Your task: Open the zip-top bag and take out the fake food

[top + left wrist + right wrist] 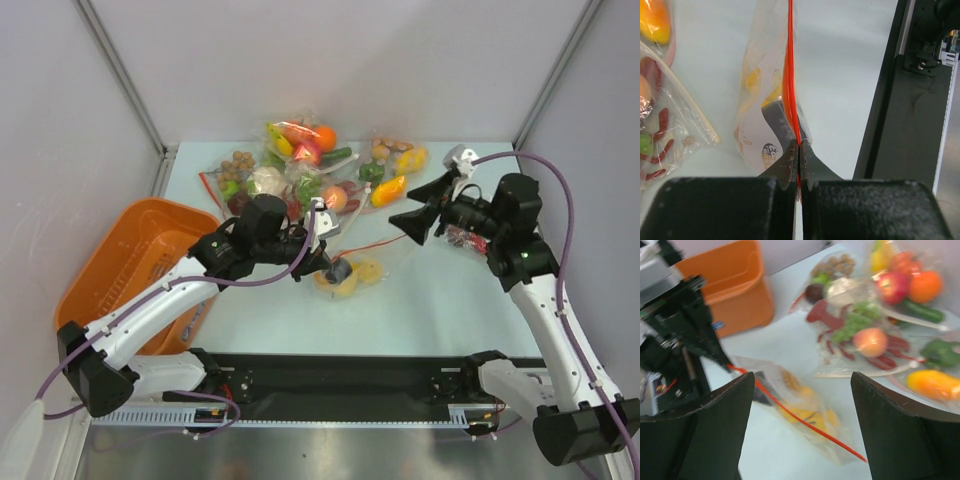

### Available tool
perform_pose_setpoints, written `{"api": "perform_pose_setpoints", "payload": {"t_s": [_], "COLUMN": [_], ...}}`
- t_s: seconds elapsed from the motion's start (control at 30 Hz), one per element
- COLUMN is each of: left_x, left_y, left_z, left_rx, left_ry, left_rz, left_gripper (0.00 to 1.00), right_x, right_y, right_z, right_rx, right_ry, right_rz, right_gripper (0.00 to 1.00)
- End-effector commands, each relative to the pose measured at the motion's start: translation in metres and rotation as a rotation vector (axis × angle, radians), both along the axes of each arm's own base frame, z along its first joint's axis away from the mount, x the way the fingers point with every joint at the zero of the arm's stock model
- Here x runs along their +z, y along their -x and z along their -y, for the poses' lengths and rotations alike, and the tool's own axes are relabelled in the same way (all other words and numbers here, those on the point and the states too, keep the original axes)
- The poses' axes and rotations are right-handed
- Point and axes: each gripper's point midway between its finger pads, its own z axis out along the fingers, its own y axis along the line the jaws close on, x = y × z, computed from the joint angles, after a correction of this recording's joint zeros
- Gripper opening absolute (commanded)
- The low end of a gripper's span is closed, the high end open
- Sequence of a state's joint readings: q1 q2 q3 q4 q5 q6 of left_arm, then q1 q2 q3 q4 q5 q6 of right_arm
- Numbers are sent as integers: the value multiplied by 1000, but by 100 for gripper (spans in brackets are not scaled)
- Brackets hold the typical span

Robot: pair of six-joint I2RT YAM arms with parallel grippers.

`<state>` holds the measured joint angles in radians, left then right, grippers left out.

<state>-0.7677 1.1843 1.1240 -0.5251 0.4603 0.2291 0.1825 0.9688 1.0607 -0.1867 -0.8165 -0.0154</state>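
Observation:
The zip-top bag (352, 265) is clear crinkly plastic with an orange-red zip strip (790, 75) and hangs from my left gripper above mid-table. Inside show yellow pieces (807, 410) and a dark printed panel. My left gripper (799, 150) is shut on the strip at one end of the bag's mouth. In the top view it (322, 212) is at the bag's left end. My right gripper (420, 215) is open and empty, above the table to the right of the bag. In the right wrist view the bag (805, 405) lies between and beyond its spread fingers (725, 410).
An orange basket (130, 255) stands at the left. A heap of other clear bags with toy fruit and vegetables (310, 165) lies at the back, and one of them (660, 130) is close behind my left gripper. A black rail (340, 385) runs along the near edge.

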Motion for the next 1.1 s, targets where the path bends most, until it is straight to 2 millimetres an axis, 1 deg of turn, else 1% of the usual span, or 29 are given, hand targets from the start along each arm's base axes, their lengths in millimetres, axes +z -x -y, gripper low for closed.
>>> {"api": "perform_pose_setpoints", "payload": {"t_s": [0.0,0.07,0.13,0.17,0.23,0.3,0.37,0.4,0.5,0.6,0.83,0.93,0.97,1.03,1.07], "left_x": [17,10,12,9,11,14,16,15,12,10,11,10,10,11,12], "left_y": [12,15,19,20,21,24,25,24,24,23,21,21,21,20,19], "left_z": [3,2,1,0,-2,-2,-2,-3,-3,-4,-6,-5,-4,-4,-3], "left_rx": [-82,-85,-91,-90,-88,-98,-101,-98,-94,-90,-74,-76,-77,-74,-73], "left_ry": [38,37,52,50,57,68,72,71,62,55,54,55,56,62,68], "left_rz": [45,33,35,29,41,43,46,47,40,36,52,51,49,53,58], "left_gripper": [0,0,0,0,0,0,0,0,0,0,0,0,0,0,0], "right_x": [-3,-11,-17,-22,-32,-42,-51,-55,-66,-82,-104,-111,-112,-115,-117], "right_y": [18,20,21,25,27,31,29,34,41,42,44,45,45,46,47], "right_z": [-30,-42,-48,-57,-63,-75,-80,-86,-97,-102,-109,-109,-109,-109,-110], "right_rx": [154,188,207,234,239,265,264,284,310,312,329,327,328,333,338], "right_ry": [26,34,48,59,86,109,129,139,165,195,225,224,223,225,229], "right_rz": [52,36,22,9,2,-15,-23,-30,-38,-63,-113,-128,-130,-143,-150], "right_gripper": [84,84,84,83,83,83,83,82,83,83,82,77,71,65,56]}}
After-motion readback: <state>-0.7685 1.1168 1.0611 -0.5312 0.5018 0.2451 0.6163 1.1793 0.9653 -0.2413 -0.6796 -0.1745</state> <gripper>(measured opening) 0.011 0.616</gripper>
